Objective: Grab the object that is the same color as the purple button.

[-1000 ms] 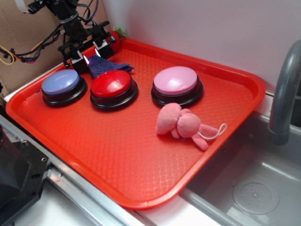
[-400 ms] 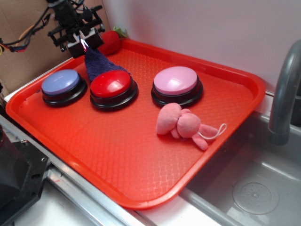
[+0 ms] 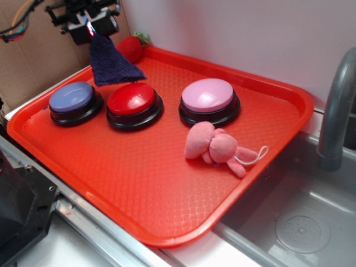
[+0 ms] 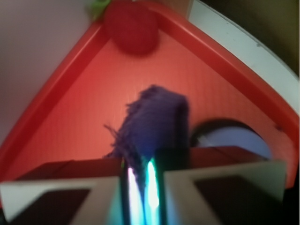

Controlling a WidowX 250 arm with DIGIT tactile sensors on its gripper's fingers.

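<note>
My gripper (image 3: pixel 90 29) is shut on the top corner of the dark purple-blue knitted cloth (image 3: pixel 111 65), which hangs clear above the back left of the red tray (image 3: pixel 167 183). In the wrist view the cloth (image 4: pixel 152 124) is pinched between the closed jaws of my gripper (image 4: pixel 140 185) and dangles below them. The purple button (image 3: pixel 71 97), with a lavender-blue top and black base, sits at the tray's left, below and left of the cloth. Part of it shows in the wrist view (image 4: pixel 234 138).
A red-topped button (image 3: pixel 132 100) and a pink-topped button (image 3: pixel 208 95) stand beside the purple one. A pink plush toy (image 3: pixel 217 146) lies at mid-right. A red plush strawberry (image 3: pixel 130 48) sits in the back left corner, also in the wrist view (image 4: pixel 132 26). A sink (image 3: pixel 300 222) and grey faucet (image 3: pixel 336 105) are right.
My gripper has risen and moved left with the cloth in it. The cloth has left the tray beside the red button and now hangs free.
</note>
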